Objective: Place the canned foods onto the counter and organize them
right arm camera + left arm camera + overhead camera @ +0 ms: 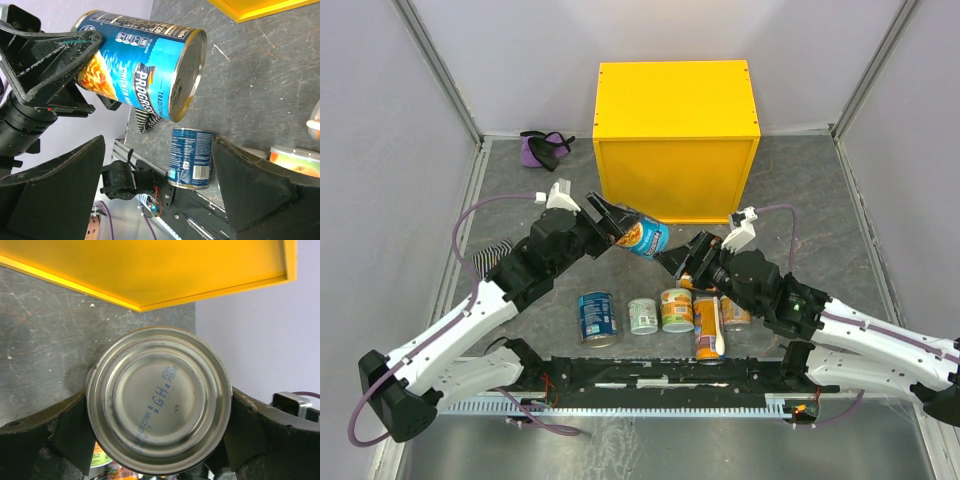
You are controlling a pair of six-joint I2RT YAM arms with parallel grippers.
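left tool (618,226): clamped on blue can (645,239), tilted, off the surface (800,200), just before counter (675,100) | right tool (686,252): spread wide, empty, beside other cans (660,312) | other cans: in row on surface

Place: I'm operating in a robot test cell in a lab, not a home.
Walls: plain pale grey panels (380,120) left, right and far, joined by metal posts (442,75).
Surface: dark marbled table (800,190).
Near edge: black mounting rail (660,372).
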